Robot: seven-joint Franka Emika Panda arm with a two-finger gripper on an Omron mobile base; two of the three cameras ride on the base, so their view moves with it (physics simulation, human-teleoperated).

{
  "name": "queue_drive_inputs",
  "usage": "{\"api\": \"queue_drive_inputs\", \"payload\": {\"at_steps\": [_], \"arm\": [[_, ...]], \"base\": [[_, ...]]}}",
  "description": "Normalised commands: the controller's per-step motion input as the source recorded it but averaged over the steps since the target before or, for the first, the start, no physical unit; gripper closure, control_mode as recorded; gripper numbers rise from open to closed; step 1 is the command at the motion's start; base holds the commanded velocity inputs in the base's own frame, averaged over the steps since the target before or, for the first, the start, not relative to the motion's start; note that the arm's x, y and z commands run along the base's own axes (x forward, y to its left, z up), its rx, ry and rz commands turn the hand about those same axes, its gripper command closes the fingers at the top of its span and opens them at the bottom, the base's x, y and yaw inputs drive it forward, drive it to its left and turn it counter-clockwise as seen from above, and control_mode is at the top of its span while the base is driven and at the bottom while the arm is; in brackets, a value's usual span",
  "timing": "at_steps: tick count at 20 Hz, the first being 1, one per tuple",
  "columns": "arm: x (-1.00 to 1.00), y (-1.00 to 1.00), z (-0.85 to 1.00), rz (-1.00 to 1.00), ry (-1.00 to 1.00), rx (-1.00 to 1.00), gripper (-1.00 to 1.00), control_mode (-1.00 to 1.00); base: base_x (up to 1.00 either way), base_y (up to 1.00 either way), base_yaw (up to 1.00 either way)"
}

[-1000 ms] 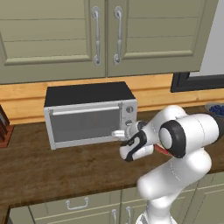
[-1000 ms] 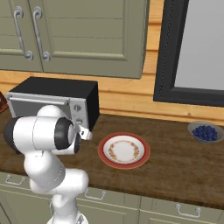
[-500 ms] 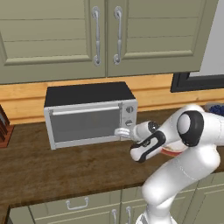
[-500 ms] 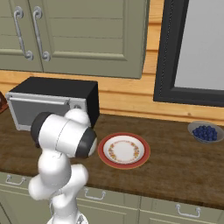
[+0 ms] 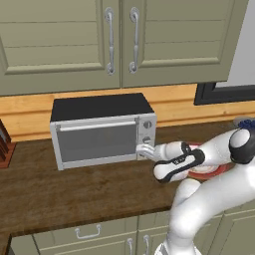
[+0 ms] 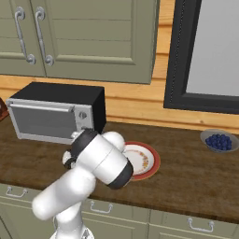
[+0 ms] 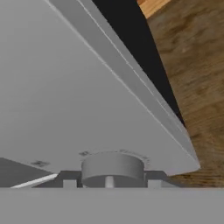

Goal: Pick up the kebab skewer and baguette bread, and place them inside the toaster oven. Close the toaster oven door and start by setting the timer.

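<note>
The silver toaster oven [image 5: 99, 107] with a black top stands on the wooden counter, also in the right base view [image 6: 56, 95]. The toaster oven door [image 5: 97, 142] is shut, its bar handle along the top edge. My gripper [image 5: 142, 150] reaches to the bottom of the knob column at the oven's right front. In the hand view a round grey knob [image 7: 113, 165] sits between the two finger tips, and the gripper [image 7: 111, 181] is shut on it. The kebab skewer and the baguette bread are hidden from view.
A red-rimmed plate [image 6: 147, 161] lies on the counter right of the oven, partly behind my arm [image 5: 211, 168]. A bowl of blueberries [image 6: 218, 140] sits at the far right. A knife block [image 5: 4, 144] stands at the left edge. Wall cabinets hang above.
The gripper has stayed at the oven's knob column. The arm's elbow has swung out to the right and lower, and the forearm now lies almost level.
</note>
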Motion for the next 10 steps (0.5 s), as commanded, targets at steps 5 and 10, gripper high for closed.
{"api": "queue_drive_inputs", "payload": {"at_steps": [5,10], "arm": [[0.00,-0.04,0.00,0.08,0.00,0.16,1.00,-1.00],[0.00,0.00,0.00,0.07,0.00,0.14,1.00,-1.00]], "base": [[0.00,0.00,0.00],[0.00,0.00,0.00]]}}
